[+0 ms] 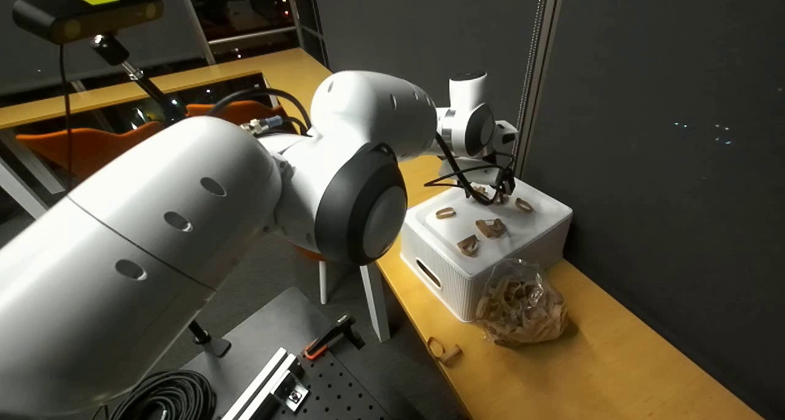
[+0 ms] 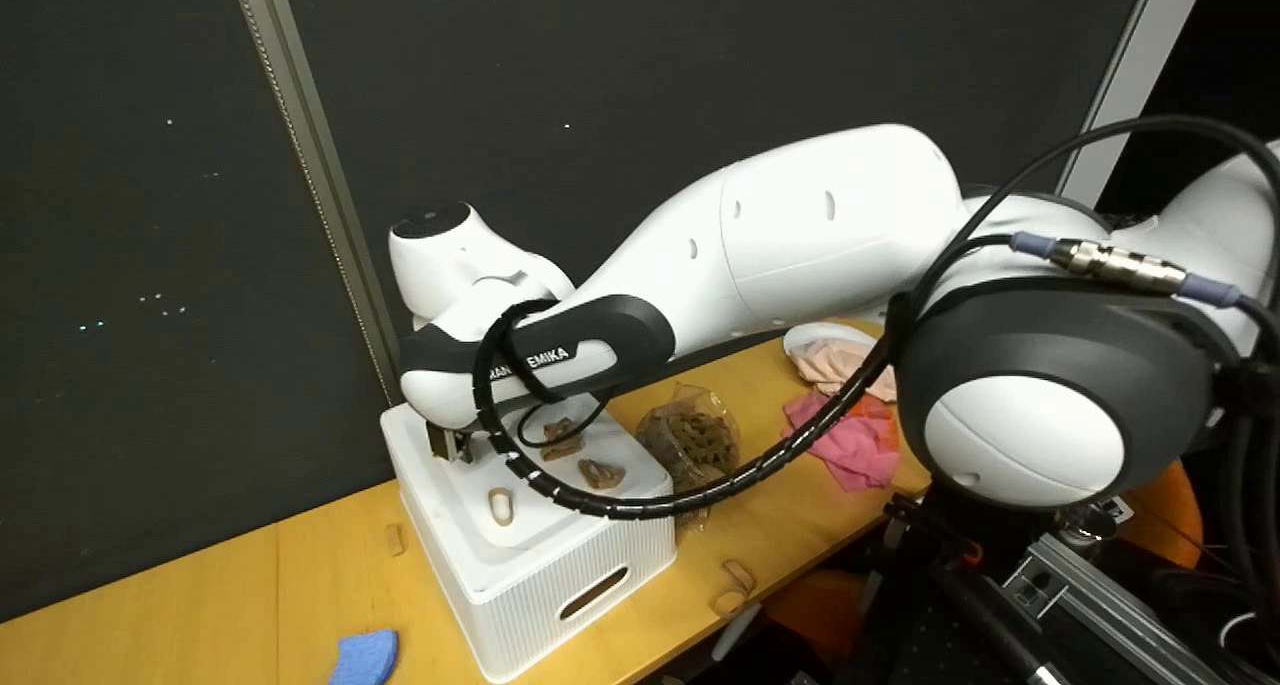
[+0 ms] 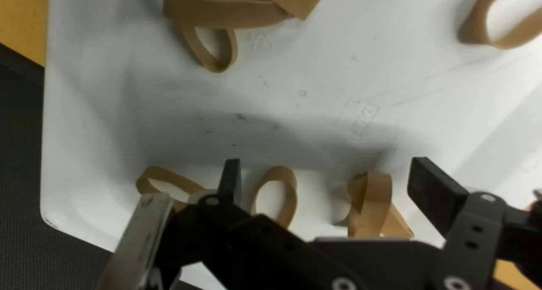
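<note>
My gripper [image 3: 328, 184] is open over a white box [image 1: 451, 273] with a ribbed side and a slot handle. Between its fingers in the wrist view are a brown looped band [image 3: 292, 197] and a folded brown band [image 3: 372, 207]; neither is gripped. Another band [image 3: 163, 173] lies partly behind the left finger. A bunch of bands [image 3: 224, 12] and a single loop [image 3: 478, 25] lie further off on the box top. In an exterior view, cables partly hide the gripper [image 1: 504, 184]. The box also shows in an exterior view [image 2: 540, 590], where the arm covers most of the gripper.
A clear plastic bag of brown bands [image 1: 527, 313] stands against the box. Loose bands [image 1: 451, 354] lie at the table edge. A pink cloth [image 2: 855, 450], a white dish [image 2: 825, 335] and a blue piece [image 2: 365, 655] are on the table [image 2: 240, 605]. A dark panel [image 1: 662, 162] rises behind.
</note>
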You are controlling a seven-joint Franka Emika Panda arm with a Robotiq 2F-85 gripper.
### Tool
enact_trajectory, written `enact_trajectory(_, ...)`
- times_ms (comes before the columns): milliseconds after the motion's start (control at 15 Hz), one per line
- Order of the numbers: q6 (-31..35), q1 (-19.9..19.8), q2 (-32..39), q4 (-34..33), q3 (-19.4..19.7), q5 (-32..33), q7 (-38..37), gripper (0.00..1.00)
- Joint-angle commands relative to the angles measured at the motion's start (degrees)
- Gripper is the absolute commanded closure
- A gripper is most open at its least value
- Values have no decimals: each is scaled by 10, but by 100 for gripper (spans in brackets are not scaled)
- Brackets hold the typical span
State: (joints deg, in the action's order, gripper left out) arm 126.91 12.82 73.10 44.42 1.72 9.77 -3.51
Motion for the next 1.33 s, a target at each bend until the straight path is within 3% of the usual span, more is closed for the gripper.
enact_trajectory(0,-30,1,39,-75,-7,-9,22,0)
enact_trajectory(67,-31,1,44,-84,-7,-10,23,25)
enact_trajectory(133,-34,2,48,-92,-8,-10,25,28)
enact_trajectory(733,-40,3,48,-105,-18,-11,26,95)
enact_trajectory(800,-39,3,46,-104,-20,-10,26,100)
enact_trajectory(1267,-43,-13,17,-87,-21,-12,15,100)
